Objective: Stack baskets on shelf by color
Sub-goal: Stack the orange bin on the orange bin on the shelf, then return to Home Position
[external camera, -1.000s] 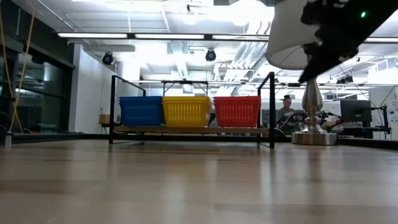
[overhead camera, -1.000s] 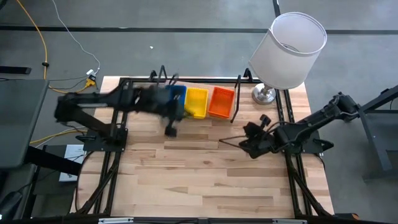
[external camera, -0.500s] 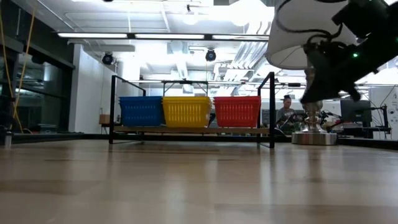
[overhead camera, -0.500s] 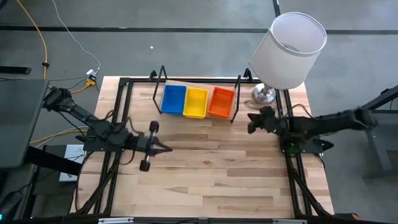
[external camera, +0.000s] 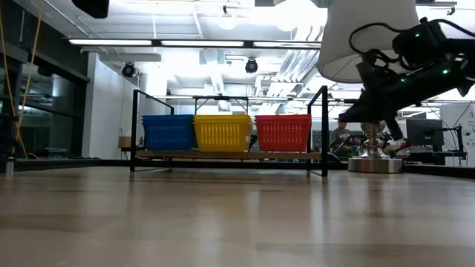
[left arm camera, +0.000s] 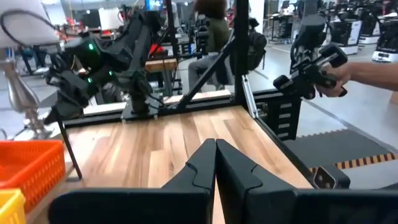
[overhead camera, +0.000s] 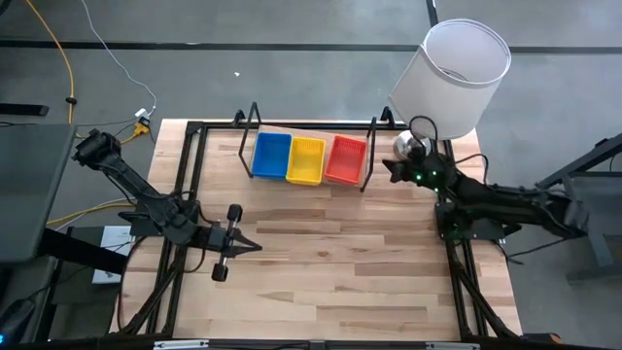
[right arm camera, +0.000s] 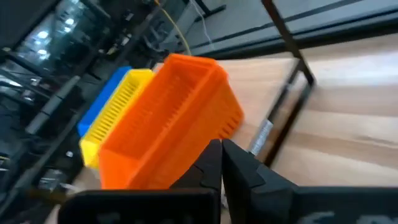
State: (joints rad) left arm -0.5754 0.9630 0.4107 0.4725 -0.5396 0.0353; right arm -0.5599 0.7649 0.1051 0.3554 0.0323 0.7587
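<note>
On the shelf point(overhead camera: 251, 127) sit the blue point(overhead camera: 271, 155), yellow point(overhead camera: 306, 160) and orange-red point(overhead camera: 346, 158) baskets side by side, and I see none loose on the tabletop point(overhead camera: 330, 262), so the stacking looks finished. My left pincer point(overhead camera: 251, 246) is pressed together over the tabletop's left side, holding nothing, and my right pincer point(overhead camera: 390, 170) is pressed together just beside the shelf's right end.

Baskets point(overhead camera: 307, 158) mesh plastic; shelf point(external camera: 223, 155) wood, black wire.

Three basket stacks on one shelf point(overhead camera: 362, 177): one blue point(overhead camera: 271, 155), one yellow point(overhead camera: 307, 159), one orange-red point(overhead camera: 345, 158) (baskets per stack not countable); one lamp point(overhead camera: 452, 76); two arms.
</note>
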